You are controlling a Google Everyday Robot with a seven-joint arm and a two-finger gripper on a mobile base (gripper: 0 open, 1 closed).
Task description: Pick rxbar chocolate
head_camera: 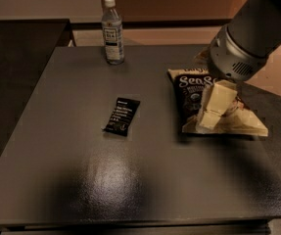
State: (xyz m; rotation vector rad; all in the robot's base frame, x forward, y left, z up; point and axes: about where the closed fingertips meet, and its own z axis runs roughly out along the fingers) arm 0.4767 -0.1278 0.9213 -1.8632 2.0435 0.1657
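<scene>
The rxbar chocolate (122, 116) is a small flat black wrapper with white text. It lies flat near the middle of the dark grey table (81, 180). My gripper (212, 110) hangs from the grey arm at the right, with cream-coloured fingers (218, 98) pointing down over the chip bag. It is well to the right of the bar and apart from it. Nothing shows in its grasp.
A large dark-and-cream "Sea Salt" chip bag (194, 89) lies at the right under the gripper. A clear water bottle (112, 32) with a white cap stands upright at the table's back edge. A darker table (12, 58) adjoins on the left.
</scene>
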